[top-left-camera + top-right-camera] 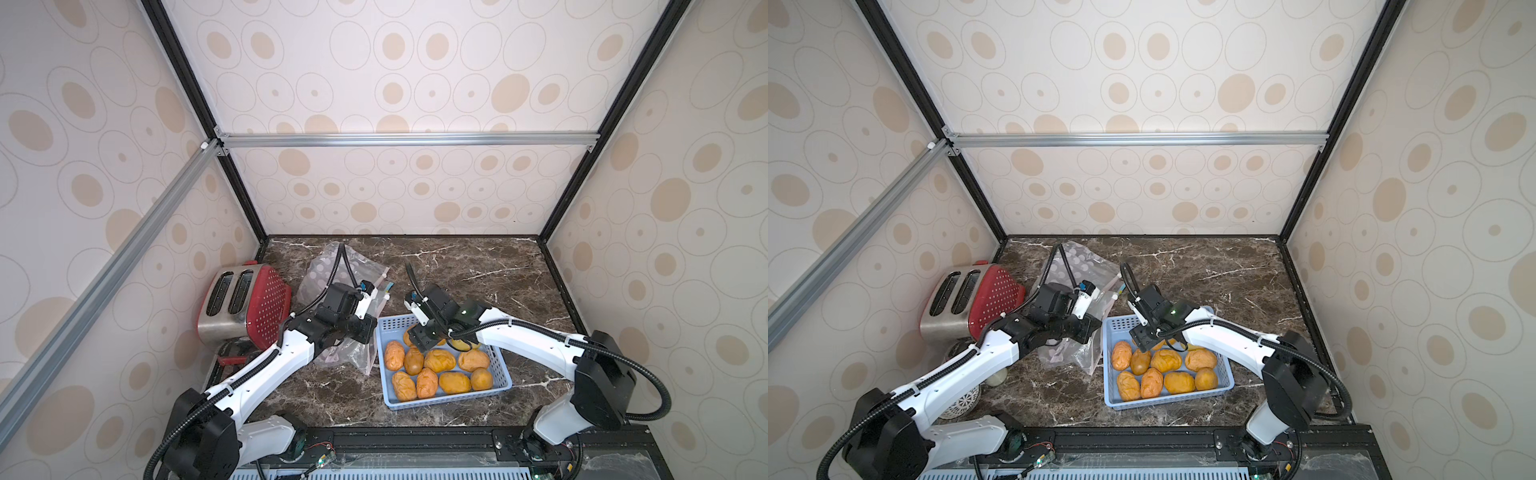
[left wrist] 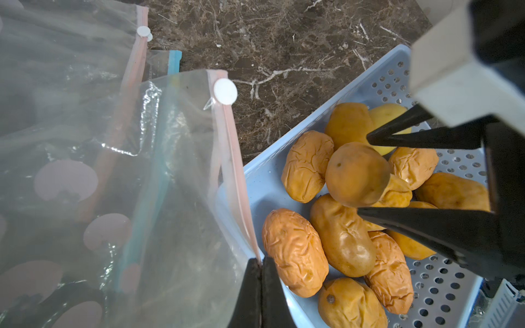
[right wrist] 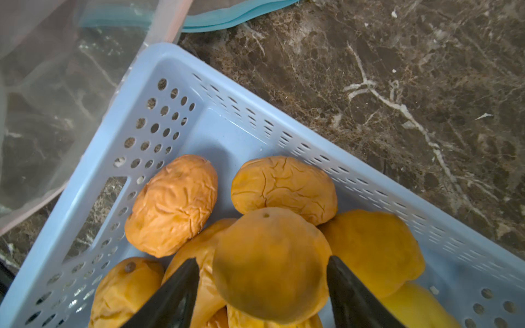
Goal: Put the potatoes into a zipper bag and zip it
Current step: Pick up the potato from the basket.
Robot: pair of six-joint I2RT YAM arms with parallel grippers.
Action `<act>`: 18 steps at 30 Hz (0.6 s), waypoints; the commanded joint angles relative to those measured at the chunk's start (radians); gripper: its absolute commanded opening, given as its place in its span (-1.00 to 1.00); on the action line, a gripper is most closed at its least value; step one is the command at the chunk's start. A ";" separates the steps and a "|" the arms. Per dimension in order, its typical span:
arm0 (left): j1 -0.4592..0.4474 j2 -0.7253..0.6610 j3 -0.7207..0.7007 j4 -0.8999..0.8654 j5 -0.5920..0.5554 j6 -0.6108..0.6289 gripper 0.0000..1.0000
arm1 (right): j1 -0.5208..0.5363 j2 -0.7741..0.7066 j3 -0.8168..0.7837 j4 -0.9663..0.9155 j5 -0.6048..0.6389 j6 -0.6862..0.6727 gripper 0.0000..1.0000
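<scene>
Several wrinkly orange-tan potatoes [image 1: 440, 360] lie in a pale blue perforated basket [image 1: 449, 401], with a smoother yellowish one [image 2: 389, 113] at its far side. My right gripper [image 3: 262, 259] reaches into the basket. Its fingers [image 2: 397, 136] sit on both sides of one potato [image 2: 356, 173], which rides above the pile. Left of the basket stands a clear zipper bag [image 2: 184, 170] with a pink zip strip and a white slider [image 2: 225, 91]. My left gripper [image 2: 261, 259] is shut on the bag's rim, holding it up beside the basket's edge [image 2: 255, 176].
A red and steel toaster [image 1: 245, 307] stands at the left. More plastic bags, one dotted [image 1: 320, 270] and one with a blue zip [image 2: 174, 61], lie behind the held bag. A white perforated object [image 1: 963, 401] sits under the left arm. Walls close in on three sides.
</scene>
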 commanded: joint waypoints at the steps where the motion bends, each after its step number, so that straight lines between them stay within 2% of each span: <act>1: -0.002 -0.036 0.002 0.008 -0.013 -0.018 -1.00 | 0.005 0.037 0.035 -0.076 0.043 -0.025 0.34; 4: 0.001 -0.054 -0.003 0.000 -0.019 -0.018 -1.00 | 0.005 0.040 0.031 -0.083 0.057 -0.025 0.20; 6: 0.000 -0.065 -0.008 -0.008 -0.030 -0.018 -1.00 | 0.004 0.037 0.024 -0.079 0.056 -0.022 0.18; 9: 0.002 -0.067 0.010 -0.056 -0.104 -0.034 -1.00 | 0.005 0.038 0.022 -0.085 0.044 -0.021 0.10; 11: 0.003 -0.065 0.035 -0.098 -0.138 -0.047 -1.00 | 0.005 0.030 0.017 -0.083 0.048 -0.016 -0.12; 15: 0.004 -0.104 0.060 -0.115 -0.112 -0.062 -1.00 | 0.005 0.001 0.005 -0.062 0.048 -0.003 -0.43; 18: 0.003 -0.134 0.092 -0.128 -0.078 -0.070 -1.00 | 0.004 -0.034 -0.006 -0.043 0.049 0.011 -0.50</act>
